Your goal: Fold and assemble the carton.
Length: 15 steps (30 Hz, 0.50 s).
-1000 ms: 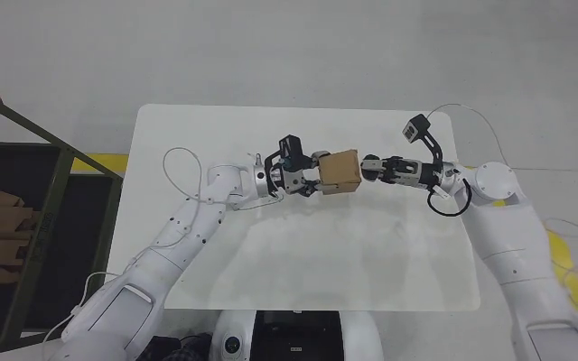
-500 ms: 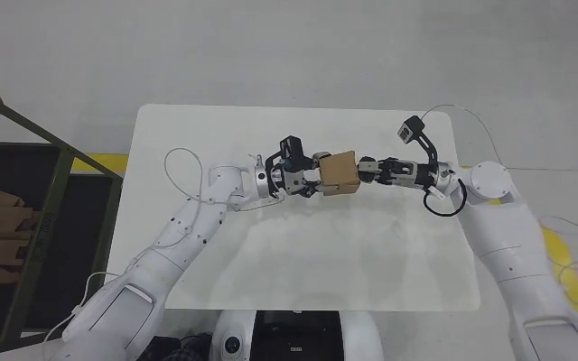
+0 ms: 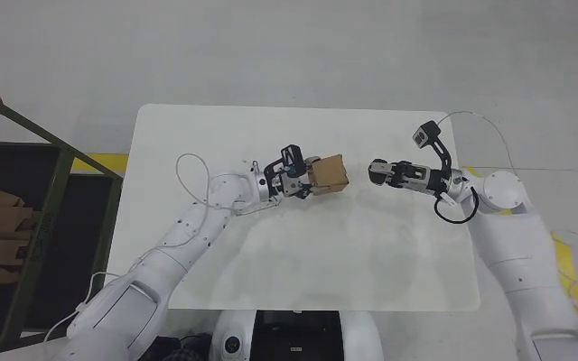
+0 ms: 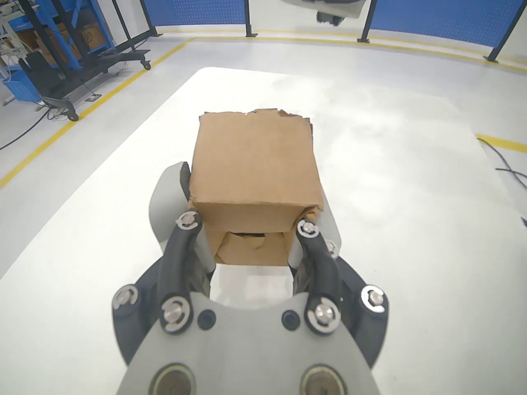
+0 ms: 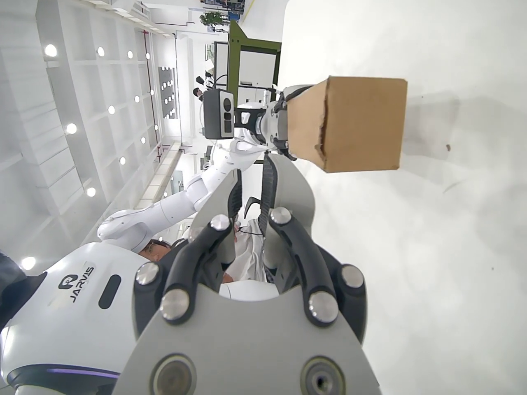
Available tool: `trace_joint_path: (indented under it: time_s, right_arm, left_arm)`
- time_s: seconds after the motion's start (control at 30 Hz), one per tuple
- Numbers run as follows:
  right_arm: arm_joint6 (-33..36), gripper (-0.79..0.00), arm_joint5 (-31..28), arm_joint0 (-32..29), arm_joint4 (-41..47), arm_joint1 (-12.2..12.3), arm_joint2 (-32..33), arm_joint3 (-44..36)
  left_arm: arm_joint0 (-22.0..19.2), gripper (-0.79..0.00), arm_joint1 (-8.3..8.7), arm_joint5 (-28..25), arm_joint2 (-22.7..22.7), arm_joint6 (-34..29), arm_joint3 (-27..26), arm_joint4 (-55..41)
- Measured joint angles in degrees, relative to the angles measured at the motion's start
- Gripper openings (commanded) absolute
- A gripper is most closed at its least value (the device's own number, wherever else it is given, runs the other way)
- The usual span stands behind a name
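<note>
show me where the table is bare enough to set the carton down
The near half of the table, from the carton to the front edge, is bare and the widest patch. The far strip behind the carton is bare too. It is tight in the gap between the carton, held by the left gripper, and the right gripper.

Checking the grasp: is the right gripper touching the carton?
Apart. The top view shows bare table between the right gripper and the carton, which the left gripper holds.
</note>
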Motion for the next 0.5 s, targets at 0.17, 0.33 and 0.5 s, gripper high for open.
trace_joint_path:
  time_s: [0.17, 0.33, 0.5]
  right_arm:
    - [-0.4, -0.656, -0.4, -0.5, -0.6, -0.1, -0.6, -0.1]
    - [-0.7, -0.625, -0.8, -0.6, 0.0, -0.2, -0.8, 0.2]
    - [-1.2, -0.631, -1.3, -0.6, 0.3, -0.3, -1.1, 0.9]
  left_arm:
    - [-0.5, -0.071, -0.53, 0.5, 0.9, 0.6, 2.5, 0.0]
    - [-1.3, 0.000, -0.67, -2.2, 1.0, 0.4, 3.6, -1.1]
    - [-1.6, 0.000, -0.36, -6.6, -0.1, 1.1, 3.5, -3.5]
